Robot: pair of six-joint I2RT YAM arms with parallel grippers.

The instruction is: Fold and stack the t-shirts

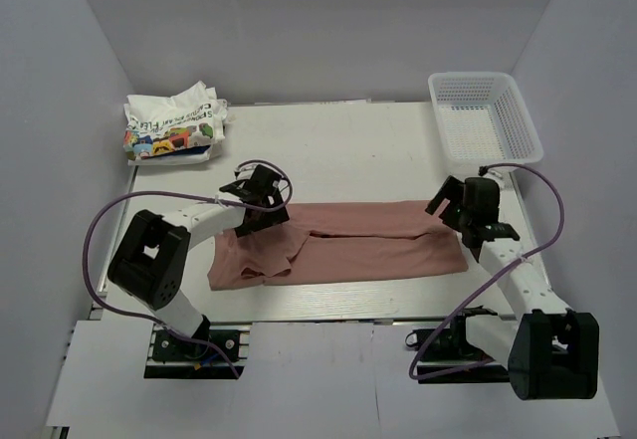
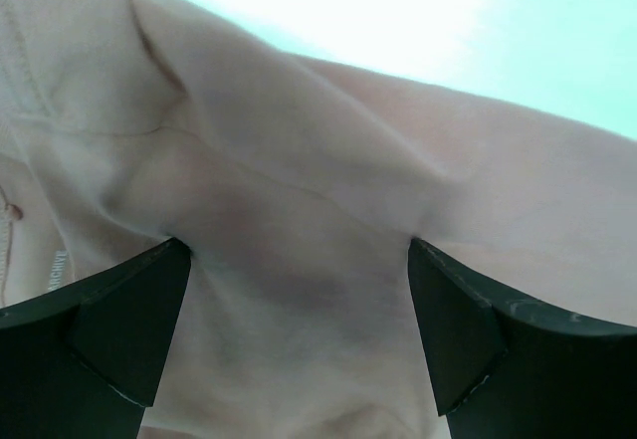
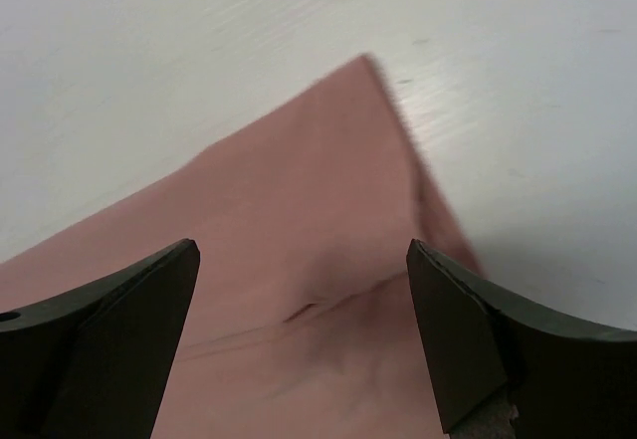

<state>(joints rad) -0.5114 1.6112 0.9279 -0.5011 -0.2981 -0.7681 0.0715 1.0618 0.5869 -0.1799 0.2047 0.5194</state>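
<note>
The dusty-pink t-shirt lies flat as a long folded strip across the middle of the table. My left gripper hovers over its left end, near the bunched sleeve. In the left wrist view the left gripper is open, with creased pink cloth filling the gap below. My right gripper is over the strip's right end. In its wrist view the right gripper is open above the pink corner, holding nothing. The white t-shirt with colourful print sits crumpled at the back left.
A white mesh basket stands at the back right corner. Grey walls close in the table on three sides. Purple cables loop from both arms.
</note>
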